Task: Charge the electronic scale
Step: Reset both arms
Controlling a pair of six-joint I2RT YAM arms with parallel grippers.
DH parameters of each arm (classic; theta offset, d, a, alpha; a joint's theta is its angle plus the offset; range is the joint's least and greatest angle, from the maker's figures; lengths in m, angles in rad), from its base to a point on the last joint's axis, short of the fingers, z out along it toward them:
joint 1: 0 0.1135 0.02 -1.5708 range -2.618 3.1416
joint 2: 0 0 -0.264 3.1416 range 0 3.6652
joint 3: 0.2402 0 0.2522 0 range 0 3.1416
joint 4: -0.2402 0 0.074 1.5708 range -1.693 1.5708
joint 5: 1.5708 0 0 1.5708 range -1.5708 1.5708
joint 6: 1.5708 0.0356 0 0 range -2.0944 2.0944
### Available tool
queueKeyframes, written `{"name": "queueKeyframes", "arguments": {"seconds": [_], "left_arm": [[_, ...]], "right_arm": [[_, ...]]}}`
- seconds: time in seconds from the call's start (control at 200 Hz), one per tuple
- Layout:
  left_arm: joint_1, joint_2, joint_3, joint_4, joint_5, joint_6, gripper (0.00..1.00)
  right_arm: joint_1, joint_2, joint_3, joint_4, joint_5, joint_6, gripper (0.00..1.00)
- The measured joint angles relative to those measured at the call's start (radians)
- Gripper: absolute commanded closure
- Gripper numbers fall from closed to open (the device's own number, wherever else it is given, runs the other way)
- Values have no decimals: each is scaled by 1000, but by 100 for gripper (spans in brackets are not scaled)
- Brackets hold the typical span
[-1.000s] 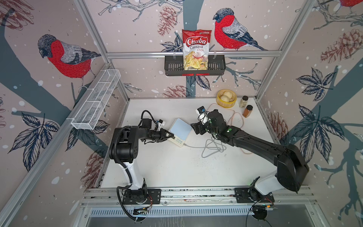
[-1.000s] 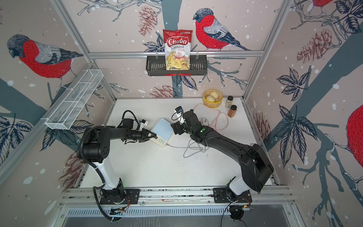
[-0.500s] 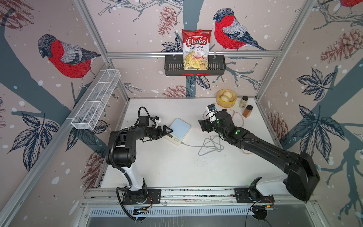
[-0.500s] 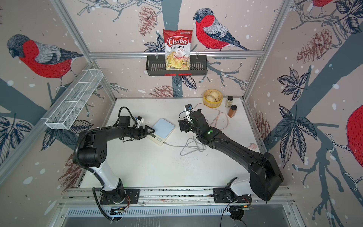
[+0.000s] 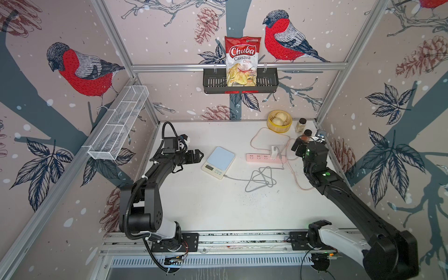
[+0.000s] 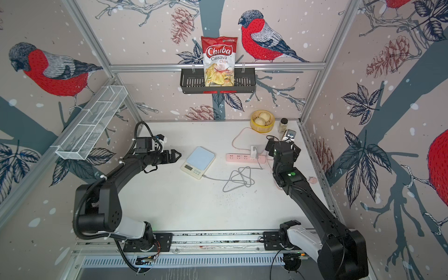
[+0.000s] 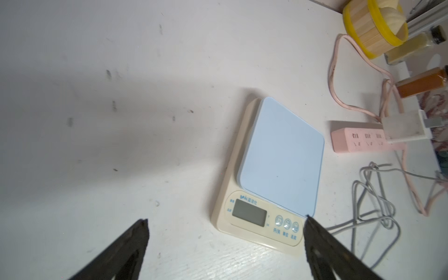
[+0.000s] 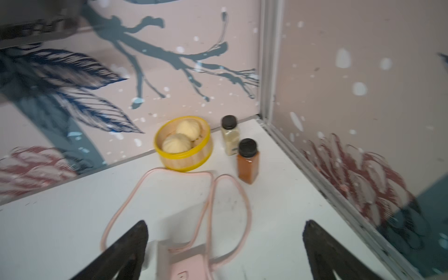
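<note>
Scale [image 5: 219,160]: flat mid-table, near strip [image 5: 261,157], cable [image 5: 257,179] at its corner | left gripper [image 5: 200,155], right gripper [image 8: 224,223]: both spread, empty | we judge it light, rigid, slick-topped; we grip the cream side edges.

Count on the bench [image 5: 206,206]: 1 flat cream-white electronic scale [image 5: 219,160] with pale blue platform, 1 long pink power strip [image 5: 259,157], 1 small white charger cube [image 5: 274,151], 1 thin grey cable [image 5: 260,179], 1 yellow-rimmed wooden steamer tub [image 5: 278,129] holding 2 pale buns [image 5: 277,120], 2 black-capped spice jars [image 8: 231,138]. Walls: 1 red chips bag [image 5: 242,60], 1 black slotted basket [image 5: 266,81], 1 white wire rack [image 5: 118,126].
</note>
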Motion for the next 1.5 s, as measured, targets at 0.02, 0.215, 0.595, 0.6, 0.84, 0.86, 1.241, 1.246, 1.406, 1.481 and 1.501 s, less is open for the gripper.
{"name": "queueKeyframes", "arguments": {"seconds": [0.02, 0.215, 0.595, 0.6, 0.84, 0.86, 1.241, 1.246, 1.406, 1.481, 1.501], "left_arm": [[0, -20, -10, 9, -23, 5, 2], [0, -199, -193, 234, -212, 65, 2], [49, -342, -629, 737, -365, 143, 3], [49, -342, -630, 741, -365, 143, 3], [40, -254, -682, 911, -366, 87, 2], [38, -245, -687, 935, -365, 86, 2], [-5, -75, -597, 1123, -334, 110, 2], [-7, -70, -597, 1129, -333, 111, 2], [-21, 31, -652, 1257, -362, 108, 2], [-22, 48, -667, 1286, -380, 99, 2], [-23, 48, -666, 1290, -387, 99, 2]], "right_arm": [[-17, -16, -25, 19, 8, 6, 0], [-175, -51, -267, 227, -16, -19, 0], [-241, 213, -546, 798, -176, -125, 0], [-240, 221, -547, 811, -177, -127, 0], [-210, 490, -526, 1089, -227, -177, 0], [-209, 496, -526, 1089, -222, -177, 0], [-237, 486, -492, 1112, -195, -151, 0], [-237, 486, -492, 1112, -195, -151, 0], [-238, 485, -492, 1112, -195, -150, 0], [-238, 485, -492, 1112, -195, -150, 0], [-238, 485, -492, 1112, -195, -150, 0]]}}
